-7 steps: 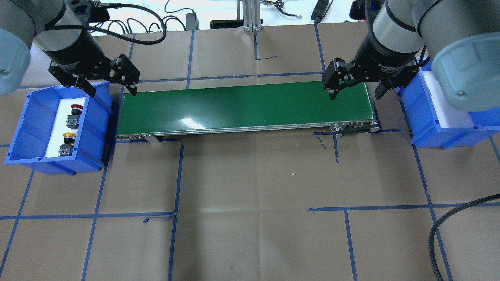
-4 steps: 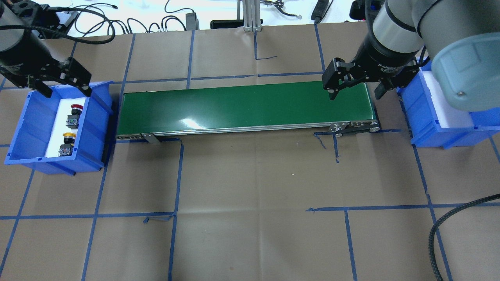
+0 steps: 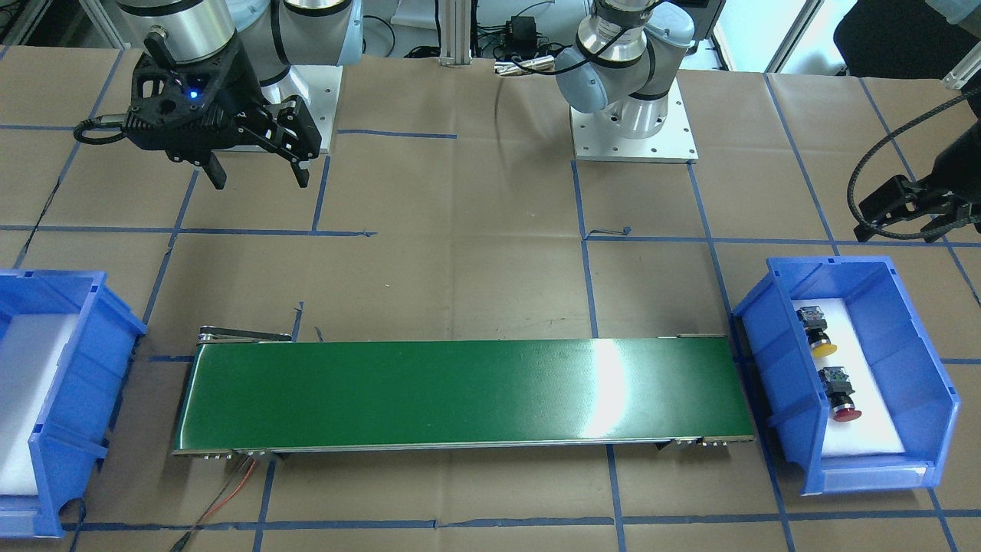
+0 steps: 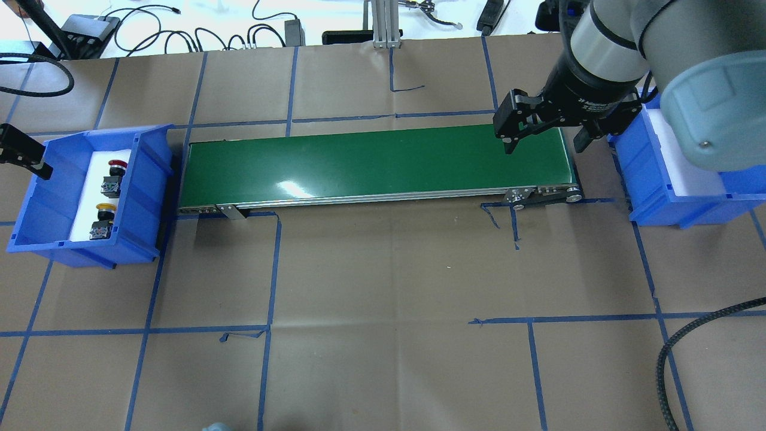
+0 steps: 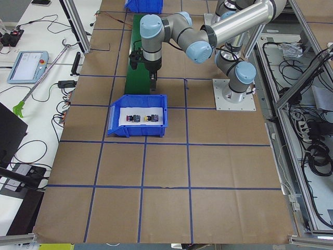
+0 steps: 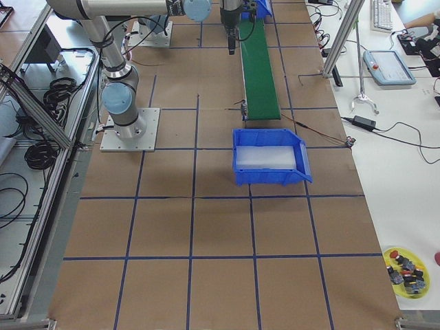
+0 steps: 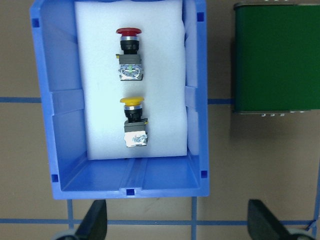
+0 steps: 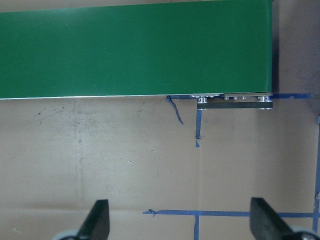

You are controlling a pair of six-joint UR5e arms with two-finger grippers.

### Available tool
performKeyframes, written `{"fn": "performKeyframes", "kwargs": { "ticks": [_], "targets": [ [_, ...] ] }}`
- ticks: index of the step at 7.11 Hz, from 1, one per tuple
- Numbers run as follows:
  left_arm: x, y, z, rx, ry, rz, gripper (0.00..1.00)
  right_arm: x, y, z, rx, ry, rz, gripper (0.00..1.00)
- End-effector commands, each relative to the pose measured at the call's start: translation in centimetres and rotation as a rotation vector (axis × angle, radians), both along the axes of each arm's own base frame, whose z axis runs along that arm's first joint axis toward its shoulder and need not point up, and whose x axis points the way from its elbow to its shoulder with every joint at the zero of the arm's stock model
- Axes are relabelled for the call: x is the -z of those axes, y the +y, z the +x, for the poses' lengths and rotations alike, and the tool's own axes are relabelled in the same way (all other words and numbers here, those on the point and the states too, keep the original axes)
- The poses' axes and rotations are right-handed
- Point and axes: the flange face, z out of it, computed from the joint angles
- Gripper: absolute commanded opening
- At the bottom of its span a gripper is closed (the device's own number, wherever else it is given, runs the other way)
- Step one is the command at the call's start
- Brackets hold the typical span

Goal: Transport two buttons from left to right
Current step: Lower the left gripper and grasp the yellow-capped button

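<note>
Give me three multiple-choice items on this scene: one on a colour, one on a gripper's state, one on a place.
1. What colour is the conveyor belt?
A) black B) green C) blue
2. How is the right gripper?
A) shut on a button B) shut, empty C) open, empty
3. Where do the red-capped button and the yellow-capped button lie?
A) on the conveyor belt B) in the left bin C) in the right gripper

Answers: 1 B, its surface is plain green; 2 C, it stands wide open with nothing in it; 3 B, both lie on the white foam inside it.
</note>
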Motion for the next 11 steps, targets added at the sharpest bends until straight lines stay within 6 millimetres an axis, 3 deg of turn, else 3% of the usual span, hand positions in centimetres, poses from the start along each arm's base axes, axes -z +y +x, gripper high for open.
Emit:
{"fn": "performKeyframes", "kwargs": {
  "ticks": [1,3,8,11],
  "targets": [
    [3.2,-0.3,1.6,-0.003,-0.015,-0.022,1.0,0.9,0.2,-0.1,0.002,0.002,0.006,1.0],
    [8.7,-0.5,1.4,0.013,-0.032,-0.065,1.0,0.8,0.2,-0.1,0.002,0.002,0.004,1.0],
    [19.8,-0.7,1.1,0.014,-0.006,-0.094,1.0,0.8,0.2,-0.1,0.001,0.007,0.004,1.0],
    [22.2,-0.3,1.1,0.01,-0.002,-0.074,1.0,0.8,0.2,-0.1,0.0,0.005,0.004,1.0]
  ]
}}
